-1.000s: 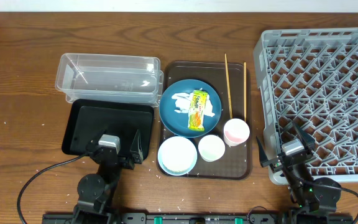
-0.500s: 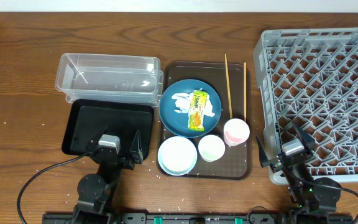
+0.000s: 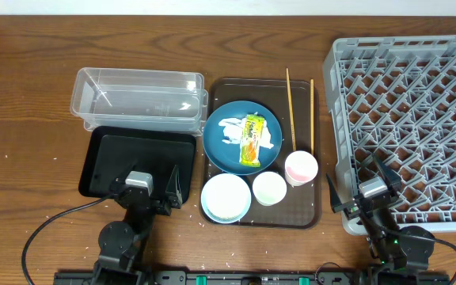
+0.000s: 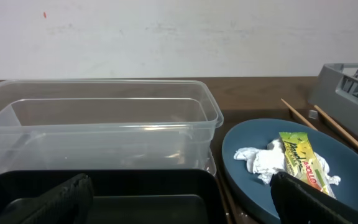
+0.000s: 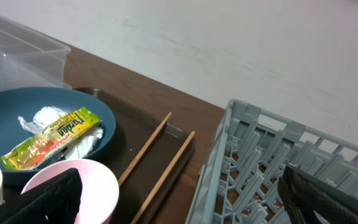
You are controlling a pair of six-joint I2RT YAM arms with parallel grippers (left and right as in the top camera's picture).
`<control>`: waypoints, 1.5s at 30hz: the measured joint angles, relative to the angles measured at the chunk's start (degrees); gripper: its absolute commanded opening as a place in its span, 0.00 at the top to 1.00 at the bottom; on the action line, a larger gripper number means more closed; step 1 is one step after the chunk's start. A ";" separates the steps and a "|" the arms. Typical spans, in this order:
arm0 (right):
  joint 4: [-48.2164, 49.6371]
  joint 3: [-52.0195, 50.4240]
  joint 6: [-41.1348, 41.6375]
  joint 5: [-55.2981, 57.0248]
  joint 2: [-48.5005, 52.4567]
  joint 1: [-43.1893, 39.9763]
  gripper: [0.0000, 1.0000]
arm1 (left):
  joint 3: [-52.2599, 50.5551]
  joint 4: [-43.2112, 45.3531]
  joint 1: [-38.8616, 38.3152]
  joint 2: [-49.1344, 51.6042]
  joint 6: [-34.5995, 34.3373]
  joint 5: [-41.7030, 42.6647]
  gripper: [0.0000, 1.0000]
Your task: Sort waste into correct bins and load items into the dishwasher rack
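Nothing's been picked up yet by the look of it. The snack wrapper (image 3: 251, 138) and the crumpled tissue (image 3: 232, 131) both sit on the dark blue plate (image 3: 212, 146), centre of the overhead frame, on the brown serving tray (image 3: 307, 218).

I'd guess the wrapper is light, crinkly and a bit slick. It would probably take a pinch across one short end better than a push down flat on it. The tissue is soft and should squash into any grip, with the wrapper lying partly over it. The plate looks hard and glossy, so its rim is the place to grab.

The chopsticks (image 3: 290, 107) are thin and likely to roll. The pink cup (image 3: 301, 168), white cup (image 3: 269, 188) and white bowl (image 3: 226, 197) should be fine taken by the wall.

Both arms are tucked low at the bottom edge. The left gripper (image 3: 147, 188) is spread wide over the near end of the black tray (image 3: 105, 154), facing the clear tub (image 3: 85, 103). The right gripper (image 3: 360, 186) is spread too, at the lower left corner of the dishwasher rack (image 3: 418, 47), holding nothing.
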 measured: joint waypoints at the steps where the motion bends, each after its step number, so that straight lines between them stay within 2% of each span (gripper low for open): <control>1: 0.00 0.00 -0.02 0.02 0.00 0.00 0.01 | 0.00 0.04 0.00 0.00 0.00 0.00 0.06; 6: 0.94 -0.02 -0.02 -0.31 0.00 0.00 0.01 | 0.00 -0.17 0.00 0.00 -0.37 0.94 0.07; 13: -0.04 -0.02 2.21 -11.37 0.00 0.00 0.01 | 0.00 0.90 0.11 0.04 -5.31 13.16 0.06; 16: 0.39 -0.02 6.64 -17.44 0.00 0.00 0.01 | 0.02 1.25 0.17 0.44 -8.63 17.53 0.06; 19: 3.15 -0.07 14.73 -22.18 0.00 0.00 0.01 | 0.68 0.31 0.17 0.70 -10.86 22.95 0.06; 23: 2.43 1.60 22.51 -25.09 0.00 0.00 0.01 | 5.95 -7.80 0.17 3.10 -12.63 27.17 0.06; 27: -3.37 8.66 25.83 -25.66 1.01 0.00 0.01 | 19.06 -18.45 0.17 12.00 -13.66 27.45 0.06; 30: -11.26 16.94 26.86 -24.17 5.01 0.00 0.01 | 31.06 -27.78 0.17 23.54 -13.92 27.45 0.06; 36: -33.20 34.36 23.61 -15.50 22.16 0.00 0.01 | 51.28 -47.19 -0.04 46.05 -13.27 27.45 0.06; 40: -40.65 43.36 21.79 -11.78 33.90 0.00 0.01 | 59.78 -53.20 -0.13 56.46 -12.98 29.51 0.06; 45: -43.80 46.99 20.76 -11.61 42.42 0.00 0.03 | 61.31 -53.29 -0.76 63.36 -12.63 36.76 0.06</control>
